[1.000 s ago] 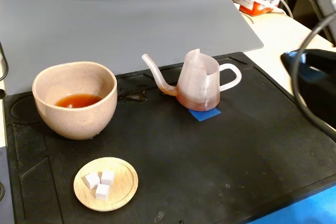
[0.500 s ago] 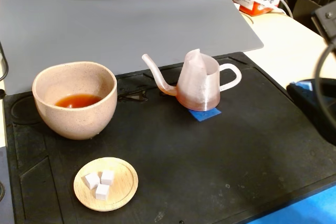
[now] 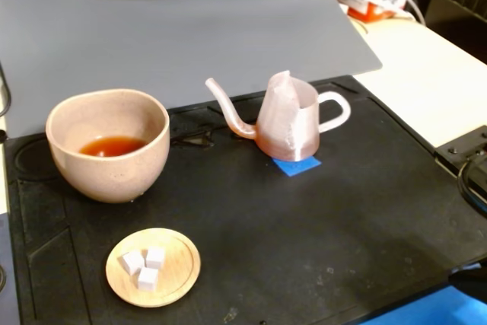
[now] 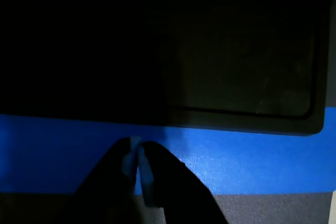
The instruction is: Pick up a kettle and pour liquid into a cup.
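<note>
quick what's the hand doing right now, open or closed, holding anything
Hand: closed and empty in the wrist view, over the blue surface beside the black mat. The kettle stands apart on the mat.

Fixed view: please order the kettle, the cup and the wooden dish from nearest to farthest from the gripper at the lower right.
The gripper hangs over the blue strip.
1. Kettle, centre, on blue tape.
2. Wooden dish, lower left.
3. Cup, far left.
</note>
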Available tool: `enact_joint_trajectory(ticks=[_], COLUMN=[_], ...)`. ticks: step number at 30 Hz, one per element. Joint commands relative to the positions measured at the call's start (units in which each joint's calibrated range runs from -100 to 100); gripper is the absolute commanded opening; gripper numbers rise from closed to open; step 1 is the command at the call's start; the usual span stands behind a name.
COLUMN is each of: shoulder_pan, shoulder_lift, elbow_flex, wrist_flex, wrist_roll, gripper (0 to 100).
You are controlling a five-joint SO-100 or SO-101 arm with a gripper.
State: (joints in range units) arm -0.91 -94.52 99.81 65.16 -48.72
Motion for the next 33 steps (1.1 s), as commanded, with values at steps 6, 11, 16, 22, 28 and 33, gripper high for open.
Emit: enact_joint_trajectory(ticks=[6,11,16,22,28,33], shoulder_pan=[0.03,0.49,0.34,0.34,0.34,0.34], shoulder_lift=[-0.1,-0.1,-0.1,-0.1,-0.1,-0.1], elbow_flex=[0.19,0.19,0.19,0.19,0.19,0.19], wrist_flex=[8.46,8.46,8.46,8.46,8.46,8.46], wrist_roll=[-0.17,0.15,0.25,0.25,0.25,0.25], gripper=[0,0,0,0,0,0])
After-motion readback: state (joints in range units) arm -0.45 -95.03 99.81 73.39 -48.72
